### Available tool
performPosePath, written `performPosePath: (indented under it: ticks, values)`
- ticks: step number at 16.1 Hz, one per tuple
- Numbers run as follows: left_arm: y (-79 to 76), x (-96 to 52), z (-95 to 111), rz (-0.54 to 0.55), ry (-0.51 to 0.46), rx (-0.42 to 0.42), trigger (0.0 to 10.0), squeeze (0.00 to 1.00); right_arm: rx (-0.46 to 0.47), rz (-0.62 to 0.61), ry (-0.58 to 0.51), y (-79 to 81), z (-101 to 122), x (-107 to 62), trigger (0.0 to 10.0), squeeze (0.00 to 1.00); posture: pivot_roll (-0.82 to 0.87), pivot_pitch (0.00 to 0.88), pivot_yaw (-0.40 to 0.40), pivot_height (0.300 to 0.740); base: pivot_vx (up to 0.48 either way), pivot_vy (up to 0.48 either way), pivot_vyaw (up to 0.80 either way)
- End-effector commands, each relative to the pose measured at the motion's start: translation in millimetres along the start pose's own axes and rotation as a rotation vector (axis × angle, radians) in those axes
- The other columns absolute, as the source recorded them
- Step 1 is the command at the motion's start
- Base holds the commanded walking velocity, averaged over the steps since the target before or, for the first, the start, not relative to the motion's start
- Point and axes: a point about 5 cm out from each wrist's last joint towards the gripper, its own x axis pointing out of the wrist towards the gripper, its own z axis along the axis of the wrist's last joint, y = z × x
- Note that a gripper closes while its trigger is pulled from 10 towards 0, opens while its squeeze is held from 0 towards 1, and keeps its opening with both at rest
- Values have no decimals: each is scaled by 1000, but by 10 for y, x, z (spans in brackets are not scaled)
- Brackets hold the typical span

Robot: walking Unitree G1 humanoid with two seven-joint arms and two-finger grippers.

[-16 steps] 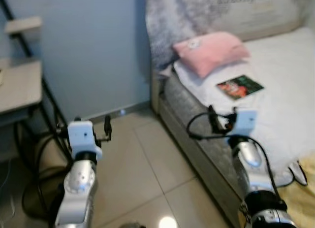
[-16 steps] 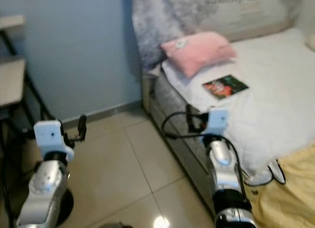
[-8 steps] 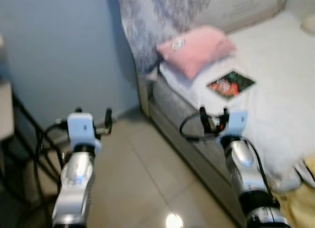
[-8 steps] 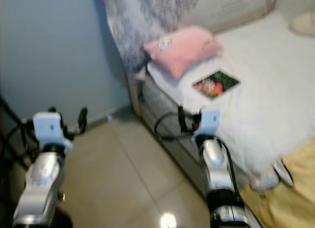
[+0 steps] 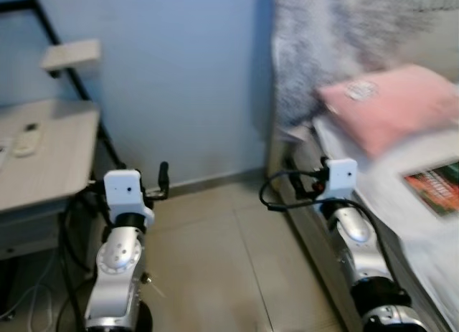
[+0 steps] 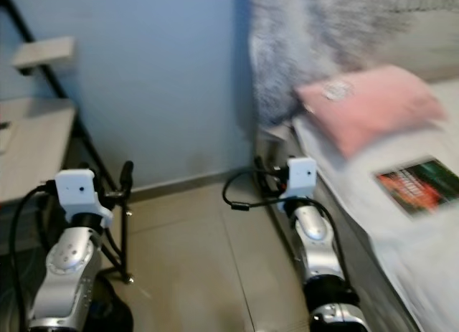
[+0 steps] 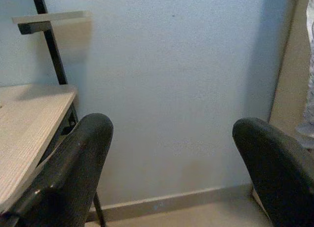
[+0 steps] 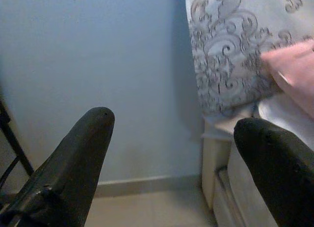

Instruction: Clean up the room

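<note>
Since a second ago the camera has swung left, so the desk [image 5: 43,153] fills more of the left side and the bed [image 5: 437,239] slides toward the right edge. Eye views: a pink pillow [image 5: 391,106] and a book [image 6: 417,178] lie on the bed. Left wrist view: left gripper [image 7: 171,173] spread wide, empty, facing the blue wall [image 7: 171,80]. Right wrist view: right gripper [image 8: 171,168] likewise released, holding nothing.

Pink pillow [image 5: 391,106], blue wall [image 5: 172,74], grey swirl-patterned headboard [image 8: 235,45]
</note>
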Motion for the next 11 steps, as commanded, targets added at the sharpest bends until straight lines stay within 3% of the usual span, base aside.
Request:
performPosePath:
  ticks: [1,6,11]
  values:
    - [-38,-30,-7,1,4,-6,10000,0,-3,-11,6,-55,6,-14,10000,0,-57,0,55,740,472,0,600]
    - [51,-29,-60,40,40,37,10000,0,-9,-36,37,-45,-31,5,10000,0,-43,0,49,740,0,0,461]
    - [-2,-19,-15,-27,16,31,10000,0,-30,-67,55,-72,-52,9,10000,0,-47,0,54,740,437,0,0]
